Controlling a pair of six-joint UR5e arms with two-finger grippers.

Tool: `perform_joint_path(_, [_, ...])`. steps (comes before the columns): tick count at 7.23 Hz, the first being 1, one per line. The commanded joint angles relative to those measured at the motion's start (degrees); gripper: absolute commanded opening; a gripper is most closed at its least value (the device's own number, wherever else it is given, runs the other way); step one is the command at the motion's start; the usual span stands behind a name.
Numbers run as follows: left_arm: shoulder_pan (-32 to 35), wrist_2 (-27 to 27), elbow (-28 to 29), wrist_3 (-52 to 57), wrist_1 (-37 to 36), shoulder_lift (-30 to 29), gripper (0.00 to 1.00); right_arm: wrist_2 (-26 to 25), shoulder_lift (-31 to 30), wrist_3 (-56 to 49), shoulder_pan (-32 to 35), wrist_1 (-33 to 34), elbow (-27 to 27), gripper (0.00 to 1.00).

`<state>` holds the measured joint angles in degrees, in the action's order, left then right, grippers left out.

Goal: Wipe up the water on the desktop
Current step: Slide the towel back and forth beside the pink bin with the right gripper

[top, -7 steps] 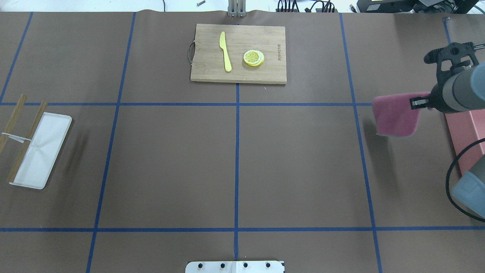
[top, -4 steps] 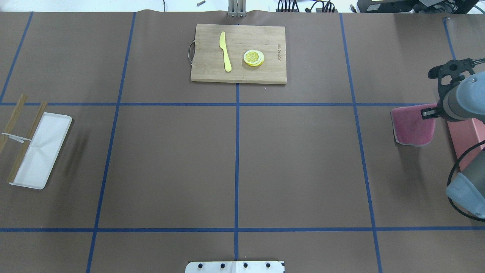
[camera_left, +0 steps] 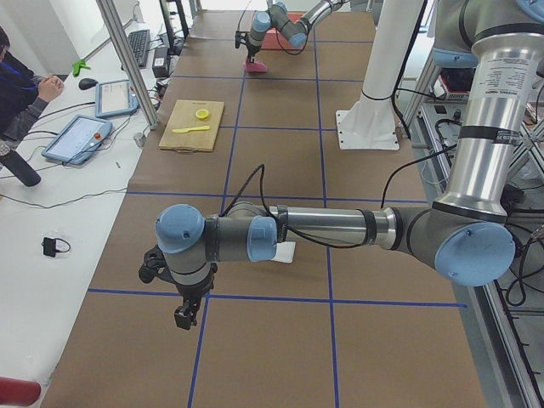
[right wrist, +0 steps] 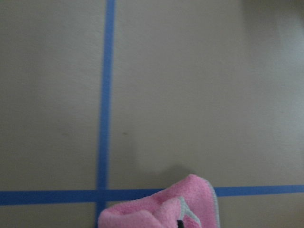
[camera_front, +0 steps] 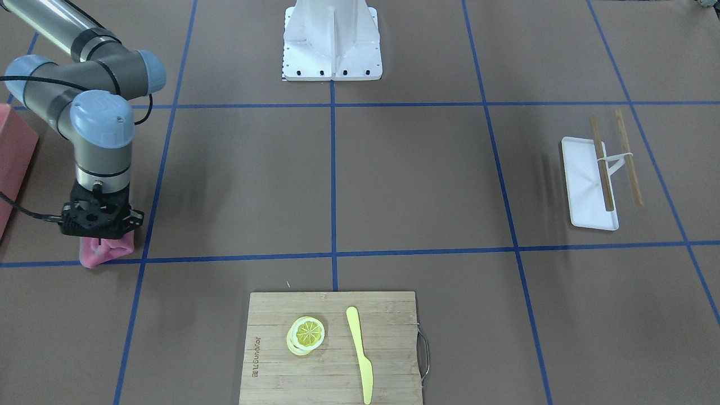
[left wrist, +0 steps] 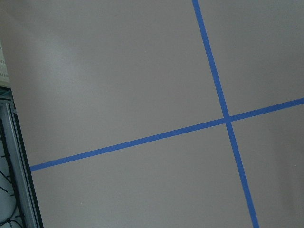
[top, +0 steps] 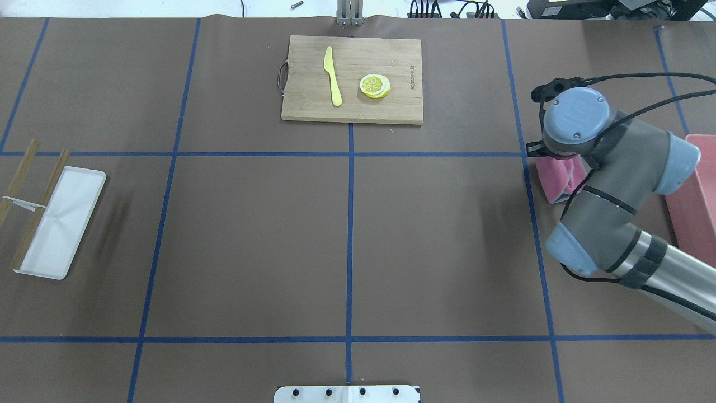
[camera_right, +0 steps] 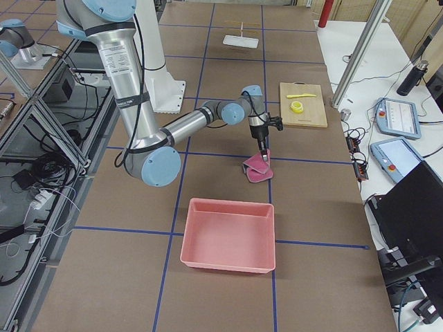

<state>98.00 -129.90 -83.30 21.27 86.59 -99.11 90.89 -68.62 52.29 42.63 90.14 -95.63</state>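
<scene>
The brown desktop (top: 447, 235) is crossed by blue tape lines; I can make out no water on it. My right gripper (camera_front: 100, 241) points down at a slant and is shut on a pink cloth (top: 552, 180). The cloth lies bunched on the desktop beside a tape crossing at the right, and also shows in the front-facing view (camera_front: 109, 251), the right side view (camera_right: 257, 169) and the right wrist view (right wrist: 161, 209). In the overhead view the wrist hides the fingers. My left gripper (camera_left: 183, 318) hangs over the desktop at the far left; I cannot tell whether it is open or shut.
A pink bin (top: 696, 196) stands at the right edge, close to my right arm. A bamboo cutting board (top: 313, 101) with a yellow knife (top: 333, 75) and lemon slices (top: 375, 85) lies at the back centre. A white tray (top: 61, 224) with wooden sticks lies at the left.
My right arm has swung in from the right edge and come down. The cloth, which hung in the air, now lies bunched on the desktop near the tape crossing.
</scene>
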Motion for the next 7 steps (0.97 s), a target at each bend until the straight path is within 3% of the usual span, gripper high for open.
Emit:
perform_joint_path(1, [0.00,0.00,-0.02,0.00,-0.02,-0.03,0.98,0.34,7.94,13.90,-4.81,-0.32,0.89,0.00])
perform_joint_path(3, [0.00,0.00,0.15,0.00,-0.11,-0.20,0.98,0.78,5.28,15.39,-5.98,0.12,-3.30,0.00])
perform_joint_path(6, [-0.09,-1.22,-0.02,0.00,-0.11,-0.03,0.98,0.25,-15.33,5.40,-5.36,-0.05,-16.21,0.00])
perform_joint_path(7, [-0.09,-1.23,-0.02,0.00,-0.19,-0.03,0.98,0.16,-20.19,3.62,-4.49,-0.58,-16.77,0.00])
